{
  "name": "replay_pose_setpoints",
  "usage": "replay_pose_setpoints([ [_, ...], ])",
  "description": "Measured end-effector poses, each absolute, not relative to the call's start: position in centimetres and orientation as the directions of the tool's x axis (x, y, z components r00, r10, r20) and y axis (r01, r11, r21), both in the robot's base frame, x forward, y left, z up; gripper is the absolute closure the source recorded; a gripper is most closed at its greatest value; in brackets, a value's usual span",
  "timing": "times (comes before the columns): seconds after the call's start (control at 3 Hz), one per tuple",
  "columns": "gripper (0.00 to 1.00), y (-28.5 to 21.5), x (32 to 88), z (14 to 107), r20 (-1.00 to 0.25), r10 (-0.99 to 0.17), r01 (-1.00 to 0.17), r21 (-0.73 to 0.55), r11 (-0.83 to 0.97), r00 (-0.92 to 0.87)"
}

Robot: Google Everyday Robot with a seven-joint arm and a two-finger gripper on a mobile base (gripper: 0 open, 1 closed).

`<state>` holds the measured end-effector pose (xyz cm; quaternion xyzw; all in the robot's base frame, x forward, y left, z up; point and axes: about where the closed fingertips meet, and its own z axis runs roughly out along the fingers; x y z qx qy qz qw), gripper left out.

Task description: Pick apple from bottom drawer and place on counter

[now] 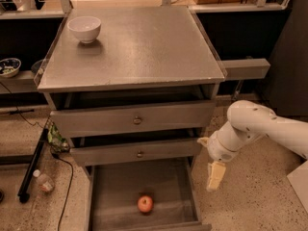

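Observation:
The apple [145, 204], small and red-orange, lies on the floor of the open bottom drawer [120, 189], near its front middle. The counter [144, 47] is the grey speckled top of the cabinet above. My gripper [215, 176] hangs at the end of the white arm, to the right of the drawer and outside its right wall, at about the drawer's height. It points down and holds nothing. The apple is about a drawer's half-width to its left.
A white bowl [84, 29] stands at the counter's back left. Two shallower drawers with round knobs [137, 121] stick out slightly above the bottom drawer. A narrow grey side shelf [245, 69] juts out right. A small bottle [43, 181] and cables lie on the floor left.

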<state>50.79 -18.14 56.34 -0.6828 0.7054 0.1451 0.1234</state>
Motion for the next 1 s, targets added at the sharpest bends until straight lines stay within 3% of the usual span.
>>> replay_pose_setpoints([
  [1.0,0.0,-15.1,48.5,55.6,-0.421,-0.907,-0.998,0.041,-0.043,0.022],
])
